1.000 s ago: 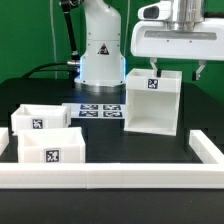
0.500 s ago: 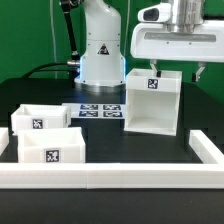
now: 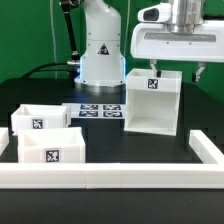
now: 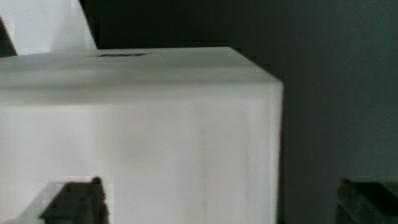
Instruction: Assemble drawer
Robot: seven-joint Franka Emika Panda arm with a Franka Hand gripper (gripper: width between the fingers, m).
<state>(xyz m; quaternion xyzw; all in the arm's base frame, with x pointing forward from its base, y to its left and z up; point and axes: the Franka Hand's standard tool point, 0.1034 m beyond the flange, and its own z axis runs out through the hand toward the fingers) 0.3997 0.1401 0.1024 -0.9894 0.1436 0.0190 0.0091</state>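
Note:
The white drawer case (image 3: 150, 103) stands upright on the black table at the exterior view's right, with a tag on its front face. Two small open-top trays (image 3: 40, 118) (image 3: 50, 148) sit one behind the other at the exterior view's left, each with a tag. My gripper (image 3: 178, 71) is open and empty, with one finger down inside the case's open top. In the wrist view the case (image 4: 143, 120) fills most of the picture. My gripper (image 4: 222, 203) stands over it, with one dark fingertip (image 4: 75, 200) inside the case and the other past the case's edge.
The marker board (image 3: 100, 110) lies flat between the trays and the case, in front of the robot base (image 3: 100, 50). A long low white rail (image 3: 110, 178) runs along the table's front and turns back at the exterior view's right (image 3: 206, 150).

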